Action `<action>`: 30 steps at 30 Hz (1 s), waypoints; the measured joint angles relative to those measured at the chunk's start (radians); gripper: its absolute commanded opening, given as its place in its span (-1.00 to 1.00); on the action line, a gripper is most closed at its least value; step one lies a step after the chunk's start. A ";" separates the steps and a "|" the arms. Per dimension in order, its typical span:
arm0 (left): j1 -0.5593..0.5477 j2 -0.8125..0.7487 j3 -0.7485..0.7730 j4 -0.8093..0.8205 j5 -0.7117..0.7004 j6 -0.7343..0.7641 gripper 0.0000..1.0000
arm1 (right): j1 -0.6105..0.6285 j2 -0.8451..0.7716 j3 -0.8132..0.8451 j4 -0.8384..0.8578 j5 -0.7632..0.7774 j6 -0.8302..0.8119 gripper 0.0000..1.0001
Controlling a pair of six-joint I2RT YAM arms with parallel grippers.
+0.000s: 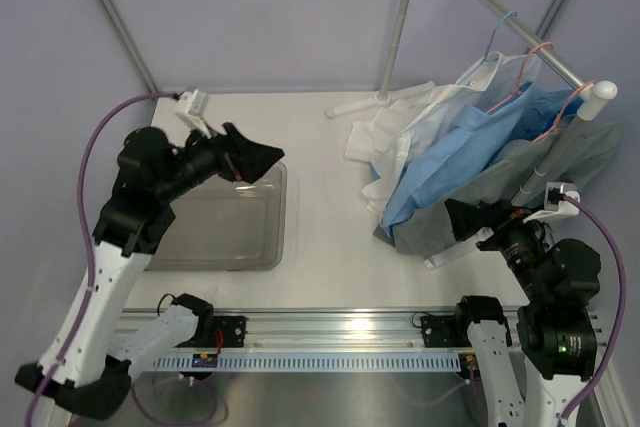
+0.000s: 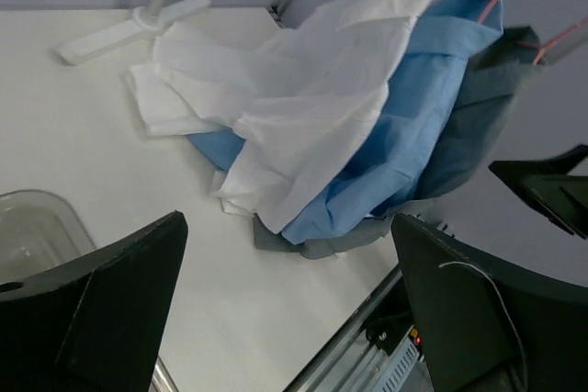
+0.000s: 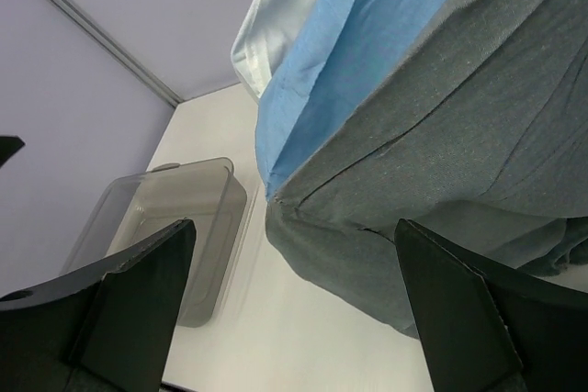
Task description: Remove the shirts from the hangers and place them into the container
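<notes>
Top external: shirts [image 1: 468,152] (white, blue, grey) hang right of the container [image 1: 232,235].

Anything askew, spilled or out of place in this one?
The white shirt, light blue shirt and grey shirt hang low, their lower parts crumpled on the table. Nothing looks spilled or damaged.

Open desk [image 1: 330,197] in the middle, clutter on my right
My left hand [image 1: 255,157] can cross bare desk toward the shirts [image 1: 450,137]; my right hand [image 1: 468,219] is hemmed in by the grey shirt [image 1: 510,172] and slanted rack pole [image 1: 565,142].
</notes>
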 measured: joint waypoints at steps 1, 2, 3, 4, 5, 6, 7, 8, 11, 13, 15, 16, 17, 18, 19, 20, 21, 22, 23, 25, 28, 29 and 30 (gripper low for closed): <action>-0.080 0.064 0.069 -0.008 -0.042 0.022 0.97 | 0.000 0.016 -0.002 -0.006 -0.002 0.006 0.99; -0.153 0.139 0.149 -0.002 -0.071 0.047 0.96 | 0.000 0.027 -0.006 -0.011 -0.004 0.009 0.99; -0.219 0.215 0.227 0.008 -0.097 0.071 0.96 | 0.000 0.038 -0.012 -0.014 -0.005 0.012 0.99; -0.257 0.280 0.284 0.028 -0.116 0.088 0.94 | 0.000 0.044 -0.020 -0.014 -0.008 0.013 0.99; -0.289 0.343 0.331 0.055 -0.132 0.105 0.93 | 0.000 0.047 -0.029 -0.015 -0.011 0.014 0.99; -0.314 0.397 0.371 0.069 -0.144 0.121 0.92 | 0.000 0.046 -0.037 -0.018 -0.014 0.014 0.99; -0.331 0.444 0.396 0.089 -0.154 0.134 0.90 | 0.000 0.044 -0.043 -0.022 -0.018 0.014 0.99; -0.345 0.484 0.416 0.109 -0.161 0.147 0.88 | 0.000 0.040 -0.048 -0.025 -0.025 0.014 0.99; -0.383 0.598 0.455 0.190 -0.181 0.189 0.86 | 0.000 0.021 -0.051 -0.033 -0.039 0.015 0.99; -0.409 0.657 0.466 0.237 -0.199 0.218 0.84 | 0.000 0.005 -0.051 -0.035 -0.054 0.016 0.99; -0.438 0.714 0.478 0.293 -0.221 0.254 0.83 | 0.000 -0.015 -0.051 -0.037 -0.066 0.017 0.99; -0.450 0.735 0.480 0.316 -0.227 0.266 0.82 | 0.000 -0.024 -0.051 -0.039 -0.074 0.016 0.99; -0.462 0.761 0.486 0.346 -0.231 0.280 0.82 | 0.000 -0.031 -0.051 -0.043 -0.079 0.015 0.98; -0.472 0.790 0.494 0.377 -0.232 0.293 0.79 | 0.000 -0.034 -0.050 -0.048 -0.082 0.013 0.98; -0.480 0.815 0.504 0.403 -0.232 0.301 0.78 | 0.000 -0.035 -0.050 -0.054 -0.084 0.011 0.98; -0.489 0.846 0.524 0.419 -0.229 0.308 0.78 | 0.000 -0.035 -0.050 -0.060 -0.084 0.009 0.98; -0.495 0.881 0.551 0.439 -0.227 0.316 0.78 | 0.000 -0.035 -0.050 -0.070 -0.083 0.006 0.98; -0.501 0.915 0.583 0.455 -0.223 0.323 0.78 | 0.000 -0.036 -0.050 -0.076 -0.084 0.004 0.98; -0.506 0.949 0.615 0.464 -0.219 0.329 0.78 | 0.000 -0.037 -0.049 -0.078 -0.084 0.002 0.98; -0.514 1.004 0.674 0.479 -0.211 0.336 0.77 | 0.000 -0.045 -0.048 -0.084 -0.083 -0.001 0.98; -0.521 1.069 0.746 0.488 -0.202 0.344 0.76 | 0.000 -0.056 -0.042 -0.101 -0.083 -0.007 0.98; -0.523 1.086 0.768 0.487 -0.199 0.347 0.76 | 0.000 -0.056 -0.035 -0.108 -0.082 -0.008 0.98; -0.524 1.104 0.792 0.486 -0.196 0.349 0.76 | 0.000 -0.056 -0.030 -0.112 -0.082 -0.009 0.98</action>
